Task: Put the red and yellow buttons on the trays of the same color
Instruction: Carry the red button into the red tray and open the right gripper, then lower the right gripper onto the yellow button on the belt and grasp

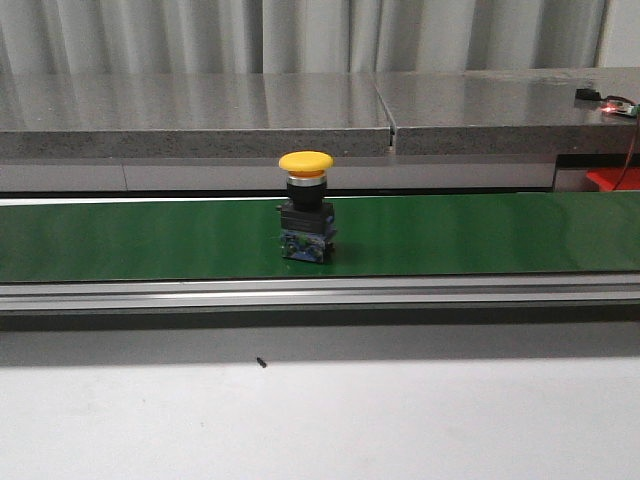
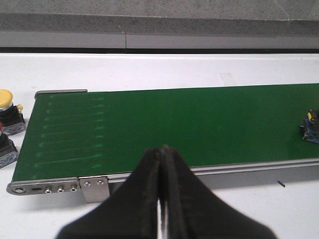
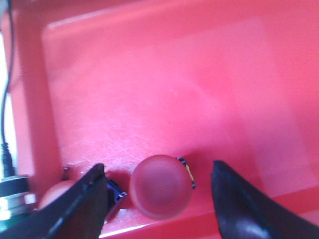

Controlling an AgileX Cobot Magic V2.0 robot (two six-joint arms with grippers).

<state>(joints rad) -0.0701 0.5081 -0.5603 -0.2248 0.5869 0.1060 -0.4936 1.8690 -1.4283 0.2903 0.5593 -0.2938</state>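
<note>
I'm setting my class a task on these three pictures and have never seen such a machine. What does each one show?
It is a two-armed robot sorting push buttons by colour. The front view looks over a green conveyor belt, where a yellow button stands upright. The other two pictures come from cameras on the wrists. The left gripper hangs above the belt, jaws shut, holding nothing. The right gripper is over a red tray, jaws open on either side of a red button lying in it.
</note>
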